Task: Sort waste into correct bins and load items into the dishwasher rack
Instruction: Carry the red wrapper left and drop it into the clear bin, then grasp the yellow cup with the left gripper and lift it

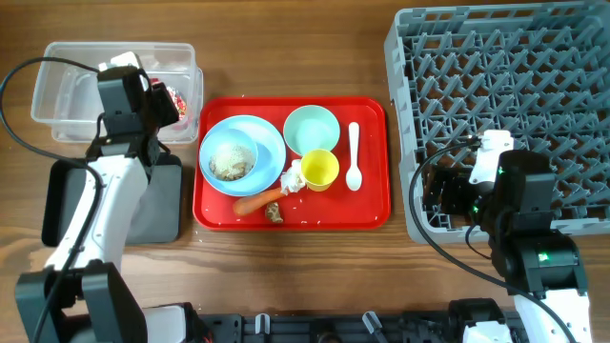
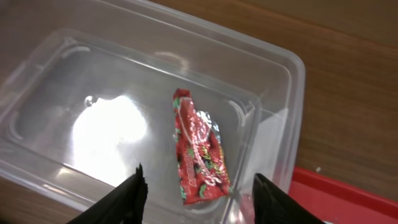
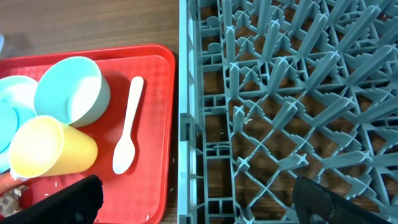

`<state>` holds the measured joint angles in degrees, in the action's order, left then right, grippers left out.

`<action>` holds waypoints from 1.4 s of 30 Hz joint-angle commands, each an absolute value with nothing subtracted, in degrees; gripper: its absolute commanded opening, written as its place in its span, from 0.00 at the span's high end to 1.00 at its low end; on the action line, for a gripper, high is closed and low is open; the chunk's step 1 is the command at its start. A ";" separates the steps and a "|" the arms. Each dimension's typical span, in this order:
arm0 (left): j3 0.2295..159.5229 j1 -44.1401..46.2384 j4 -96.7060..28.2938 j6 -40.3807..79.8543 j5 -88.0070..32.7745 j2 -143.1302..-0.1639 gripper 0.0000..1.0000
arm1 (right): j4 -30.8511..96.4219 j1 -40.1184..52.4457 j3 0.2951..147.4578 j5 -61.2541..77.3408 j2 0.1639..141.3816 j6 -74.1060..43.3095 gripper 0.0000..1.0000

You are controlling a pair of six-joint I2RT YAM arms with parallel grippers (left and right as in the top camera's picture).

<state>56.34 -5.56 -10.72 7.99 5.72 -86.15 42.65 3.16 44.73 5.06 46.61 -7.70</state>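
Note:
My left gripper is open above the clear tub; the red wrapper lies loose on the tub's floor between the fingers. The tub is at the far left, the black tray below it. On the red tray are the light blue plate with the small bowl of rice, mint bowl, yellow cup, white spoon, carrot, tissue and brown scraps. My right gripper is open over the grey rack's left edge.
In the right wrist view the mint bowl, yellow cup and spoon lie on the red tray just left of the rack wall. Wood table shows between tray and rack.

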 commanded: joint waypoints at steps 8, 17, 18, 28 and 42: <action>57.23 16.99 -20.51 8.40 -16.71 -80.29 0.37 | 42.06 2.92 46.06 4.47 46.68 -7.90 0.00; 57.23 30.39 -25.63 8.38 -16.67 -91.26 0.46 | 42.13 2.92 46.06 4.47 46.68 -7.88 0.00; 57.23 30.50 -26.15 8.38 -16.64 -91.85 0.48 | 42.22 2.92 46.06 4.47 46.68 -7.88 0.00; 57.56 29.54 -26.61 13.08 -16.80 -91.48 0.96 | 43.18 2.92 46.06 0.38 46.68 -8.27 0.00; 57.60 15.11 -9.15 35.27 -69.56 -86.35 0.96 | 25.89 2.92 46.06 54.98 56.16 3.03 0.00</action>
